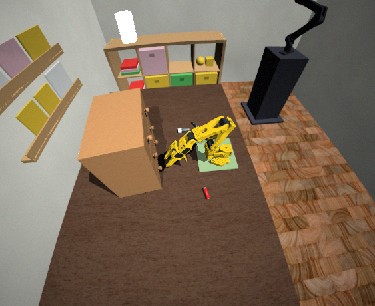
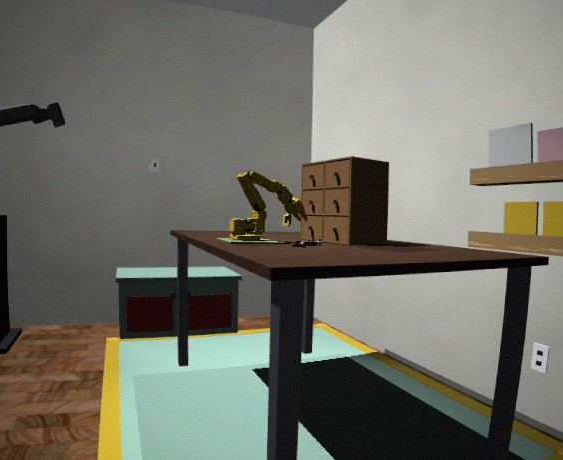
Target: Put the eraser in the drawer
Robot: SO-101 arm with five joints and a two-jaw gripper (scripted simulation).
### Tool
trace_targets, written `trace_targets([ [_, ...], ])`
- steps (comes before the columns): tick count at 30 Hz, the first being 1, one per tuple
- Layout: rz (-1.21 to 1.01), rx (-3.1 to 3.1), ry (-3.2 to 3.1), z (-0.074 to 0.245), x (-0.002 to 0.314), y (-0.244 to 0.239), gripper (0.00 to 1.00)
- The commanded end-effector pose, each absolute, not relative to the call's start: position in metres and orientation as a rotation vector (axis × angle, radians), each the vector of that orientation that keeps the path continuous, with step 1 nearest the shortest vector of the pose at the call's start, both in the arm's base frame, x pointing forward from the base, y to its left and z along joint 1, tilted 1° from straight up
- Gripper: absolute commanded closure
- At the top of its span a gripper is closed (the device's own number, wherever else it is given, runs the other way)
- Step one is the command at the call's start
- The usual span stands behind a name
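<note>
The wooden chest [image 1: 121, 141] stands on the table with its six drawers facing my arm, and all of them look shut. It also shows in the exterior view [image 2: 345, 200]. My yellow gripper [image 1: 163, 163] reaches down to the knob of the left drawer in the bottom row [image 2: 311, 231]. Its fingers stand wide apart near that knob; whether they touch it is too small to tell. In the exterior view the gripper [image 2: 301, 217] is just in front of the chest face. A small red block, which looks like the eraser [image 1: 206, 193], lies on the table away from the arm.
A small grey and black thing [image 1: 183, 130] lies on the table behind the arm. The arm's base sits on a green mat [image 1: 218, 159]. A black pedestal [image 1: 274, 84] stands on the floor to the right of the table.
</note>
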State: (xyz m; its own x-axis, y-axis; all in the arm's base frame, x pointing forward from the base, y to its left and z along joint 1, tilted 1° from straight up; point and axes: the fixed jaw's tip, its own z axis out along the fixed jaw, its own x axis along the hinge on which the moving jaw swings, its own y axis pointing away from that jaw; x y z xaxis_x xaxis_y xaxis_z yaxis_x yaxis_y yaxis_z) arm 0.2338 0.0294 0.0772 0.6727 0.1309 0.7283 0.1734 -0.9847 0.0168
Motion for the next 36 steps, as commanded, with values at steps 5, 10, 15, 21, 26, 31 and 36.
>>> trace_targets([
  [5,-1.219,-2.818,-0.284,0.076,0.234,0.033,0.79],
  [10,-1.219,-2.816,-0.288,0.076,0.234,0.034,0.79],
  [15,-1.218,-2.816,-0.29,0.076,0.234,0.034,0.79],
  [21,-1.218,-2.814,-0.293,0.075,0.235,0.035,0.79],
  [26,-1.218,-2.814,-0.293,0.075,0.235,0.035,0.79],
  [31,-1.218,-2.814,-0.293,0.075,0.235,0.035,0.79],
  [36,-1.218,-2.815,-0.289,0.068,0.245,0.036,0.79],
])
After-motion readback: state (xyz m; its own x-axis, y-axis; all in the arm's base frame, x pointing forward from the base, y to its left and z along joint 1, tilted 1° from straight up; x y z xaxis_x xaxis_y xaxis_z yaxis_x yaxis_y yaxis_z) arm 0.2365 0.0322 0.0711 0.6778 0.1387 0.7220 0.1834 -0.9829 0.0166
